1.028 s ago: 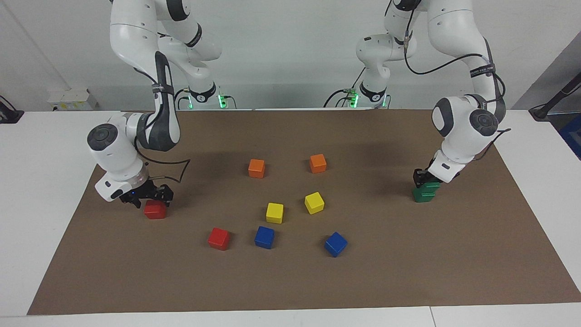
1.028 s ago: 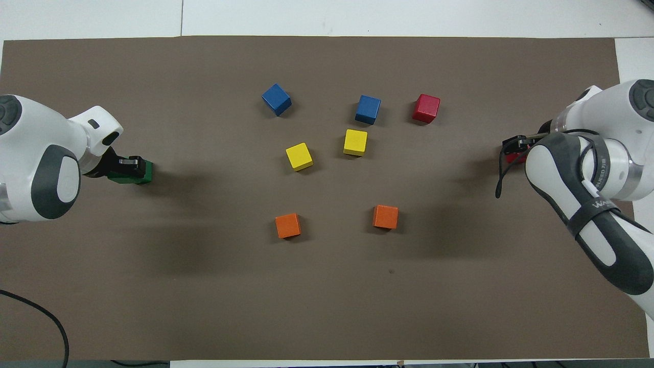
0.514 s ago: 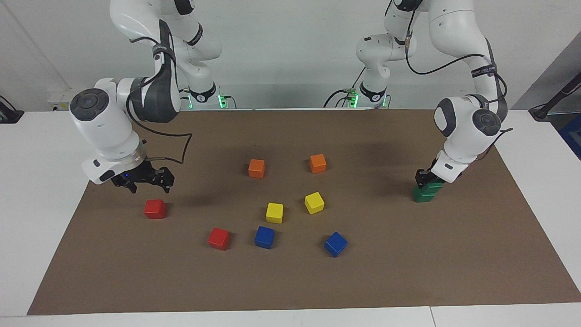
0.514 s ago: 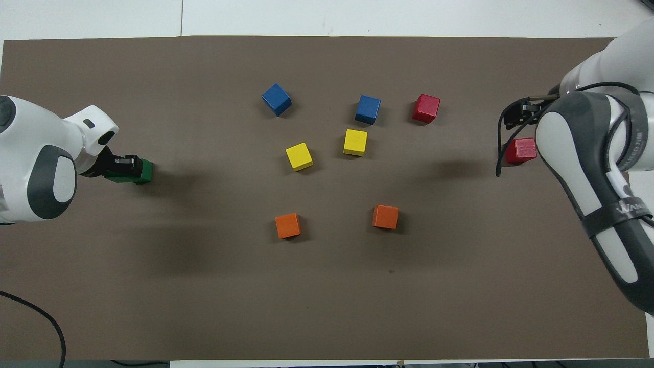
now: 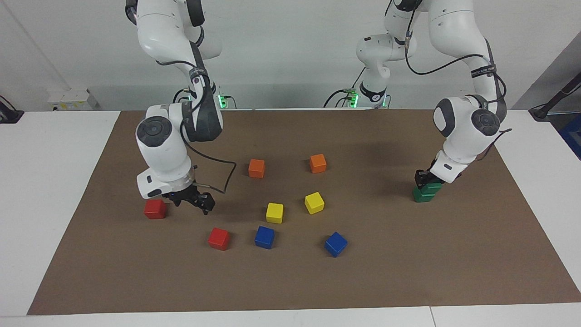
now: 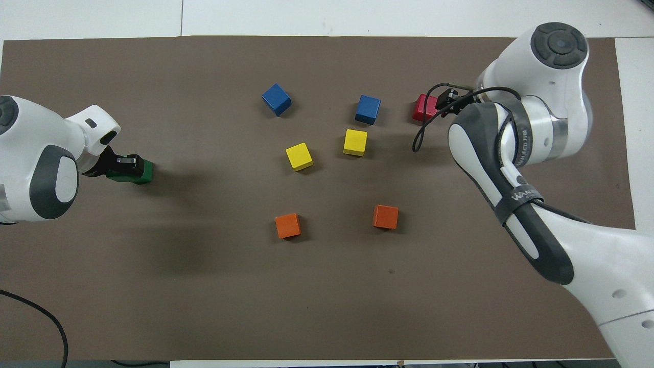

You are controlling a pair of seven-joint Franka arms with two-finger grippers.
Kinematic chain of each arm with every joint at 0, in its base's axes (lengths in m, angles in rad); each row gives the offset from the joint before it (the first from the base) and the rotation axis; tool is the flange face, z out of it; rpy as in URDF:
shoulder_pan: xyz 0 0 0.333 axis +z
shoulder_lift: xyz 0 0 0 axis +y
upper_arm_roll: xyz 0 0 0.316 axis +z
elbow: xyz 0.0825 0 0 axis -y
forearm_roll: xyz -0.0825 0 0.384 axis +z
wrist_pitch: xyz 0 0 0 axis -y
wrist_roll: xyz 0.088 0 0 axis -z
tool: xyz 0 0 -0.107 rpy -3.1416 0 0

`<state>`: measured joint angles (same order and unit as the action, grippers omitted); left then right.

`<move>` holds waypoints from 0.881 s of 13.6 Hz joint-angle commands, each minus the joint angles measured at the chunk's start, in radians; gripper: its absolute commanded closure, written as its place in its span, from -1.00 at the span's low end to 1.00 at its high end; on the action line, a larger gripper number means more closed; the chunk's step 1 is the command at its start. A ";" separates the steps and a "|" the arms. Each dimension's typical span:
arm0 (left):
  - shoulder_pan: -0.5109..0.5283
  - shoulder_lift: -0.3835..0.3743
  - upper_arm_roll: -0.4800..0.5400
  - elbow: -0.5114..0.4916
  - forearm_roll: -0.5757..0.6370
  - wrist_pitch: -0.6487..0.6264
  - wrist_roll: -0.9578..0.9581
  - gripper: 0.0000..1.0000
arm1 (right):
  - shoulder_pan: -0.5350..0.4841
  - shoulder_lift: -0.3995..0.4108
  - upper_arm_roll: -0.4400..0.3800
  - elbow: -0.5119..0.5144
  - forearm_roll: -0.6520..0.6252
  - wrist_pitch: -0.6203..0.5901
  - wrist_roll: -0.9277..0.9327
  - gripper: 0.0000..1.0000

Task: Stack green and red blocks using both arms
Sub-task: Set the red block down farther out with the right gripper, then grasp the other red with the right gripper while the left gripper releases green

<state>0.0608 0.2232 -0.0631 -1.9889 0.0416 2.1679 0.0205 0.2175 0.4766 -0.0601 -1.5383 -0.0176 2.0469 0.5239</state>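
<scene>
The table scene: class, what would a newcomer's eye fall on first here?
Probably the coloured cubes scattered mid-mat: two orange, two yellow, two blue. Next, the green stack at the left arm's end, two cubes high, with the left tool shut on its top cube. The right tool hangs open between the two red cubes, holding nothing.

Two red cubes (image 5: 155,209), stacked green cubes (image 5: 425,191), yellow, blue, orange cubes, brown mat (image 5: 408,272), white arms
</scene>
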 commanded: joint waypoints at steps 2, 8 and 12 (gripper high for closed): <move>-0.002 0.007 0.000 -0.021 -0.014 0.036 -0.004 -0.35 | 0.028 0.125 0.002 0.127 0.013 0.030 0.067 -1.00; -0.002 0.004 0.000 -0.007 -0.012 0.021 0.006 -1.00 | 0.036 0.197 0.002 0.162 0.007 0.145 0.087 -1.00; -0.002 -0.030 0.000 0.096 -0.012 -0.130 -0.004 -1.00 | 0.036 0.214 0.002 0.150 0.002 0.176 0.076 -1.00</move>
<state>0.0604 0.2229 -0.0646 -1.9566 0.0416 2.1391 0.0210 0.2570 0.6688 -0.0618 -1.4021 -0.0172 2.1937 0.6003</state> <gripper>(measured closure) 0.000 0.000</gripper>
